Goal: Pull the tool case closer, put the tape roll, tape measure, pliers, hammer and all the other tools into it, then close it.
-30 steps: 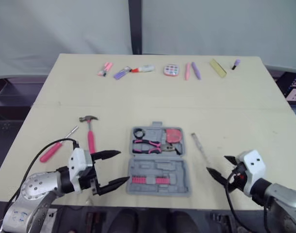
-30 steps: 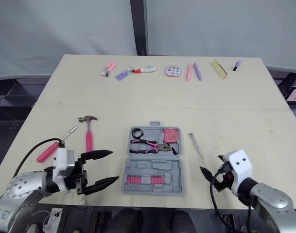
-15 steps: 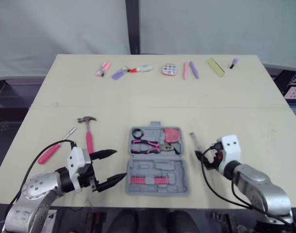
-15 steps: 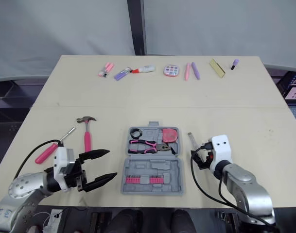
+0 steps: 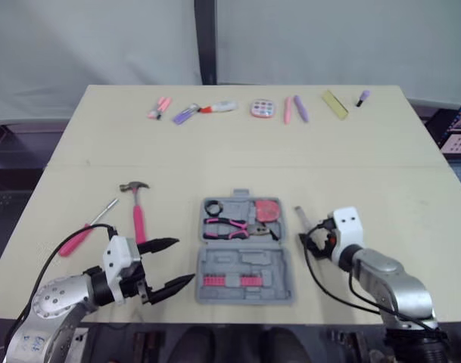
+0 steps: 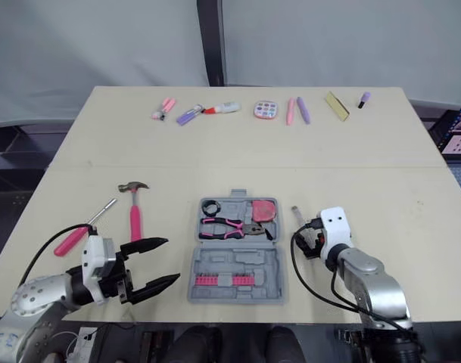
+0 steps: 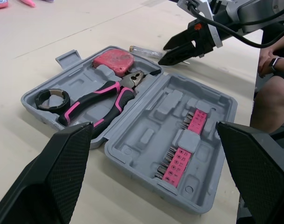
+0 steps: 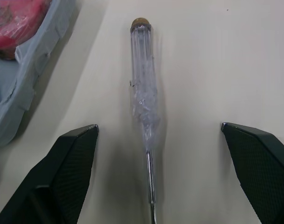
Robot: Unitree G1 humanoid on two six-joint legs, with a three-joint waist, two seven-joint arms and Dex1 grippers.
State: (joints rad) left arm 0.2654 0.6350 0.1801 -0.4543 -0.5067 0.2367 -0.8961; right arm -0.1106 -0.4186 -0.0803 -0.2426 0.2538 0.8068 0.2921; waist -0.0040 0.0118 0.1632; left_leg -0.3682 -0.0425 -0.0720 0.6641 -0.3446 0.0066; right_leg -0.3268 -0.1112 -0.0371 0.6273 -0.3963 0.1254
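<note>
The grey tool case lies open at the table's front middle. In it are the black tape roll, pink-handled pliers, red tape measure and pink bits. A pink-handled hammer and a pink screwdriver lie on the table left of the case. Just right of the case lies a clear-handled screwdriver. My right gripper is open, with a finger on either side of its shaft. My left gripper is open and holds nothing, just off the case's front left corner.
Several small pink, purple and yellow items line the table's far edge. A person's arm is beyond the table's front edge. The table's front edge runs close under both grippers.
My right arm has swung in from the front right to the clear screwdriver, and its gripper now straddles it. The left gripper has sunk slightly toward the front edge, still open.
</note>
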